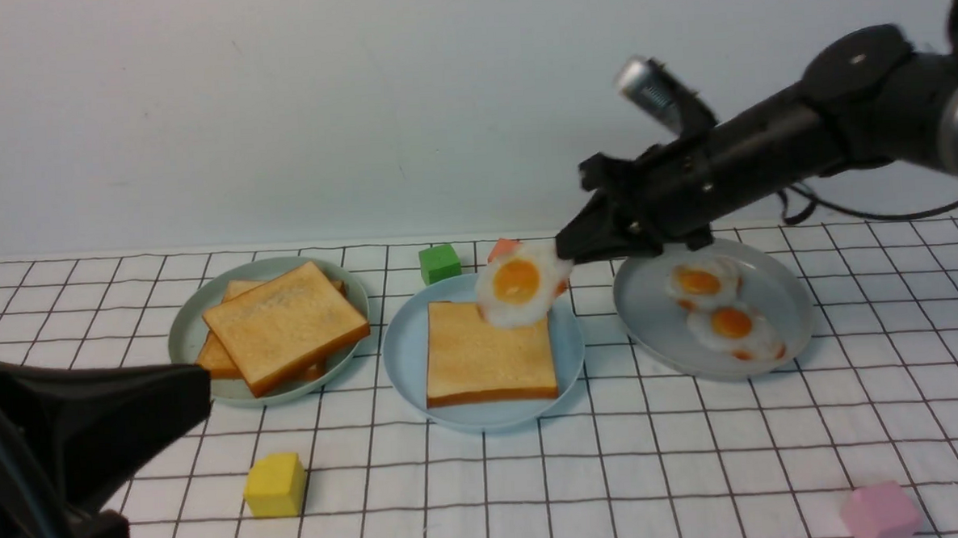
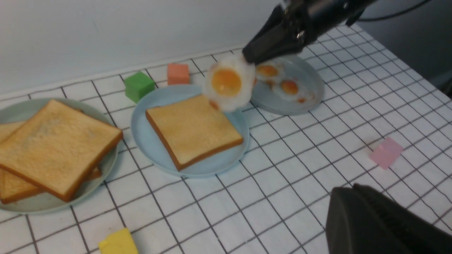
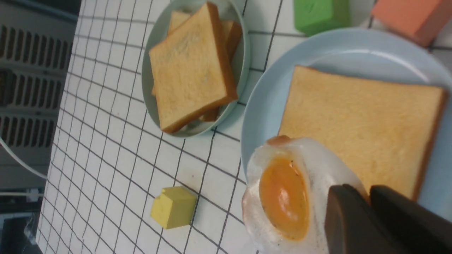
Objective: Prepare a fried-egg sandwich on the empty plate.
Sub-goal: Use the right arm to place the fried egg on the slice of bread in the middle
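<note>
Left end effector (image 1: 198,386) likely closed; plate (image 1: 406,355): toast (image 1: 489,353).

Egg (image 1: 518,283) aloft over toast (image 1: 489,353) on blue plate (image 1: 406,353)
One square golden slice lies flat on the shallow, pale-blue plate. The white, orange-yolked egg hangs tilted above its far right corner, pinched at the edge by the right fingers (image 1: 587,240).

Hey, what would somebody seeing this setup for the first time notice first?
The fried egg hangs pinched by its edge in the right gripper, over the far corner of the toast slice on the middle sky-blue plate. Next come the toast stack on the grey-green plate at left and two more eggs on the grey plate at right.
</note>
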`<state>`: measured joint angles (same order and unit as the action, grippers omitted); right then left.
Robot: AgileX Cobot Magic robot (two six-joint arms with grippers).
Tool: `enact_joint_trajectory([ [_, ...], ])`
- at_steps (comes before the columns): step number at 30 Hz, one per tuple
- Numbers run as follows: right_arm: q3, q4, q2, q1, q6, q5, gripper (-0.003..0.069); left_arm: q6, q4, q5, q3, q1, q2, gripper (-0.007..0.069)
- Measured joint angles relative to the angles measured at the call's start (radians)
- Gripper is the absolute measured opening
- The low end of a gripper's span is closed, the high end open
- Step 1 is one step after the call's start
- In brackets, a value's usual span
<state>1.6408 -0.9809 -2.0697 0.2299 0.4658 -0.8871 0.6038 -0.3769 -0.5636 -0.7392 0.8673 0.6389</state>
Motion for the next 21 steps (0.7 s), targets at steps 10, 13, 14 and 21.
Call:
enact_joint_trajectory([
  [10,0.071,-0.01,-0.14,0.034,-0.049,0.049,0.008,0.029,-0.049,0.011,0.0,0.0,0.0,-0.0003],
  [13,0.073,-0.004,-0.156,0.034,-0.081,0.074,0.0085,0.029,-0.052,0.014,0.0,0.0,0.0,-0.0003],
  [14,0.073,-0.004,-0.157,0.034,-0.085,0.077,0.009,0.029,-0.052,0.014,0.0,0.0,0.0,-0.0003],
  [21,0.074,-0.003,-0.174,0.037,-0.128,0.083,0.0358,0.029,-0.054,0.014,0.0,0.0,0.0,0.0001],
])
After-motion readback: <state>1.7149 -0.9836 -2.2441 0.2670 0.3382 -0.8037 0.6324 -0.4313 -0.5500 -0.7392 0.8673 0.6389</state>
